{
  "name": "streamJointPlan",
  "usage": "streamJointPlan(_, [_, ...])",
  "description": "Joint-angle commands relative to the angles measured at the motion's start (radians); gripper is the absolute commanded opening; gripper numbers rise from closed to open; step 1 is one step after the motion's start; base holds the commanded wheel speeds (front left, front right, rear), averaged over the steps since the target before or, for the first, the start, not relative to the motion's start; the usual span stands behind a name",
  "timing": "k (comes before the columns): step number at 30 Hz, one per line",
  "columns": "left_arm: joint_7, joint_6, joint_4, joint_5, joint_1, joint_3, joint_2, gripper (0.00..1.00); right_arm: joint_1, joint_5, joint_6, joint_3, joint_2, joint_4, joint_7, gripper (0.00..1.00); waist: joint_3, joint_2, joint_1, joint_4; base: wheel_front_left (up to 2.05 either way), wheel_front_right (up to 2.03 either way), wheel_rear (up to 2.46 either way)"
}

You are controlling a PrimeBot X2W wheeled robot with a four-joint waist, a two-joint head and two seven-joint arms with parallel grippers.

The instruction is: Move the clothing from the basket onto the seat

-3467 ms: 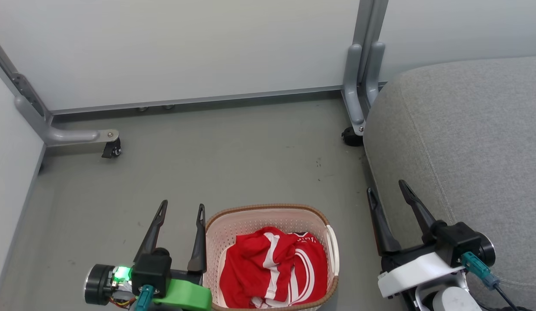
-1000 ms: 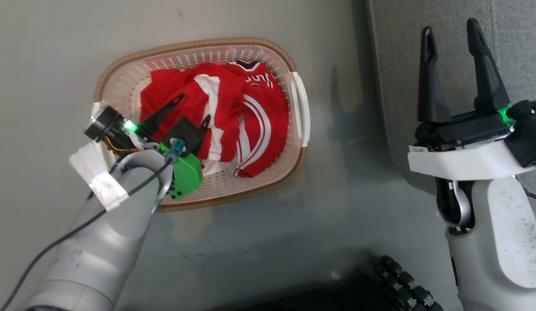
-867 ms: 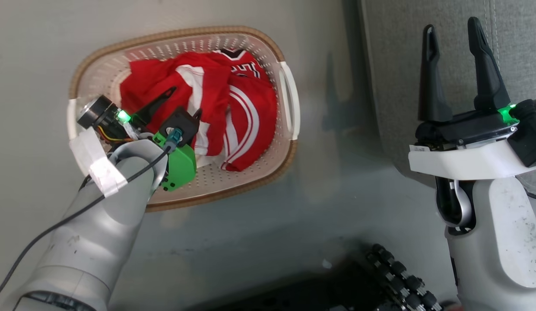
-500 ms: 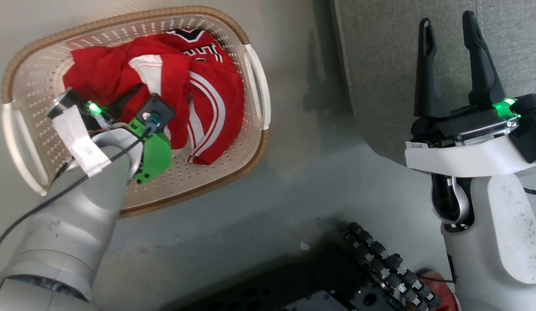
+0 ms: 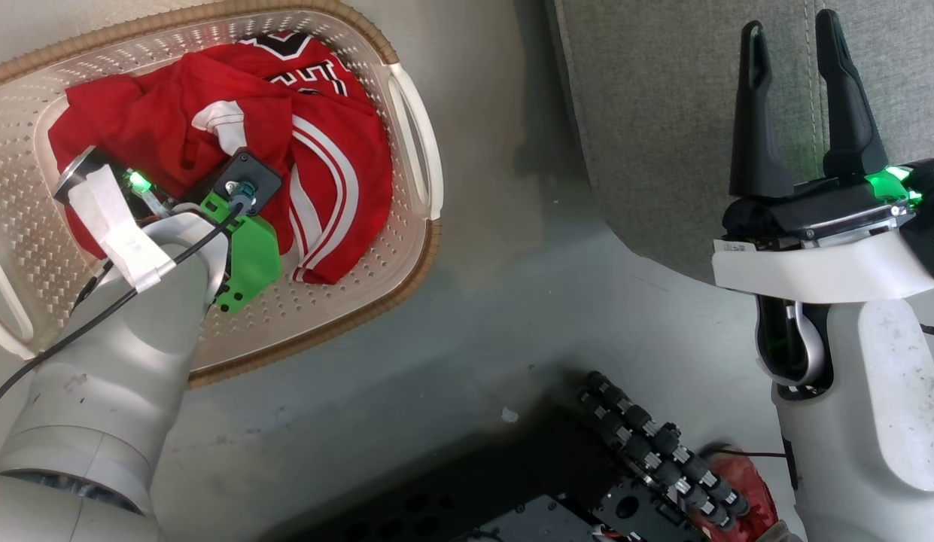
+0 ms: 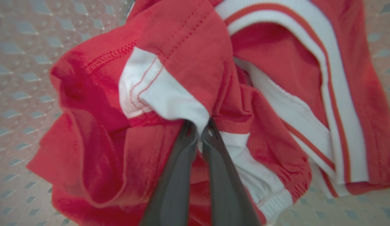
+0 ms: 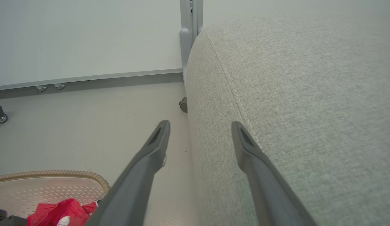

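Down in the basket (image 5: 339, 301), left hand (image 6: 199, 128) pinched on the clothing (image 6: 188, 47); right hand (image 5: 790, 22) spread wide, empty

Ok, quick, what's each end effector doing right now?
Left end effector: closed on the clothing.
Right end effector: open, holding nothing.

Robot test bay, pale partition panels (image 7: 88, 37) on castor feet (image 7: 0, 116), bare grey floor (image 7: 88, 135)

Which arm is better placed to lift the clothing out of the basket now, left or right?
The left. The left gripper is shut on a fold of the clothing inside the basket; the right gripper stands open near the seat, empty.
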Motion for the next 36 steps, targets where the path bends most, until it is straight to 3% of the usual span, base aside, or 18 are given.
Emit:
streamJointPlan(1, [0.001,-0.006,0.006,-0.013,-0.017,-0.004,0.002,0.0,0.007,0.002,0.0,-0.004,-0.001,-0.004,-0.003,1.0,0.002,-0.0001,-0.0001,0.002,0.0,0.0,0.0])
streamJointPlan(9, [-0.048,-0.01,0.003,-0.03,-0.016,-0.016,-0.024,0.0,-0.008,-0.011,0.0,-0.008,-0.001,0.005,-0.003,1.0,-0.019,-0.0001,-0.0001,0.021,0.0,0.0,0.0])
streamJointPlan(17, [-0.081,-0.009,-0.067,-0.133,0.058,0.045,-0.083,0.0,0.012,-0.053,0.0,-0.021,-0.002,0.016,-0.003,1.0,-0.13,-0.0001,-0.0001,0.092,0.0,0.0,0.0])
streamJointPlan(25, [-0.078,-0.009,-0.327,-0.262,0.254,0.139,-0.111,0.0,0.073,-0.108,0.0,-0.026,-0.002,0.042,-0.003,1.0,-0.334,-0.0001,-0.0001,0.174,0.0,0.0,0.0])
streamJointPlan(36, [-0.079,0.012,-0.611,-0.301,0.554,0.221,-0.122,0.0,0.214,-0.128,0.0,0.025,-0.002,0.113,-0.003,1.0,-0.659,-0.0001,-0.0001,0.236,0.0,0.0,0.0])
